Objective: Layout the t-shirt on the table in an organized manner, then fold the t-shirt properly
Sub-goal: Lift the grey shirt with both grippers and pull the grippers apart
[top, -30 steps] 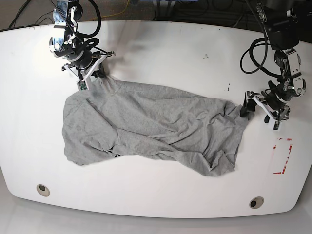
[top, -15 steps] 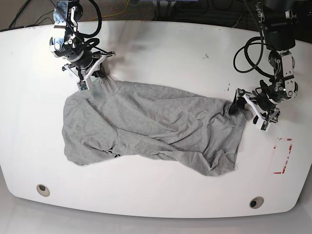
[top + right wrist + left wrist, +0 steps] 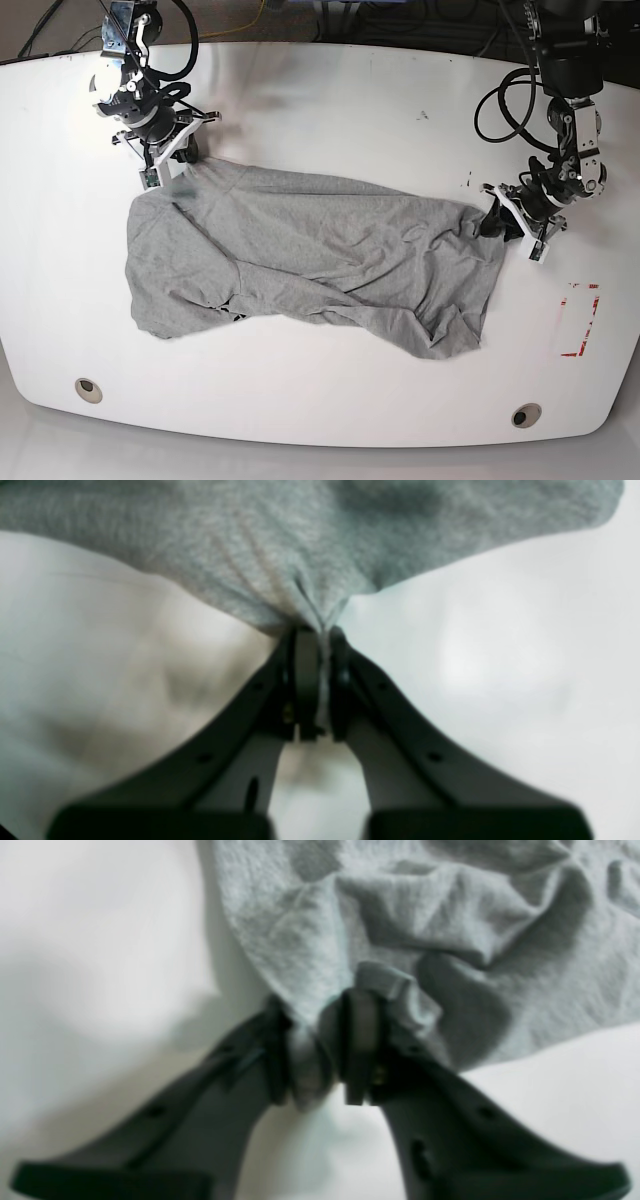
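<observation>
**Open worktop around my fingers**

Ahead of both my fingertips lies only the rumpled t-shirt (image 3: 310, 260), spread between them. Behind and outward of each, the white worktop (image 3: 330, 110) is bare; nearer the camera, two grommets (image 3: 88, 389) sit flush.

A strip of dark floor (image 3: 300, 22) is running along the top edge of the base view. A thin yellow cable (image 3: 256, 16) is lying across this strip left of centre, slanting upward to the right and passing out of the picture. A loose tangle of black cables (image 3: 400, 15) is lying on the same strip, right of the yellow cable; its single strands are too small to separate. A band of pale grey glossy floor (image 3: 300, 465) is showing along the bottom edge, and is turning up at both lower corners.
</observation>
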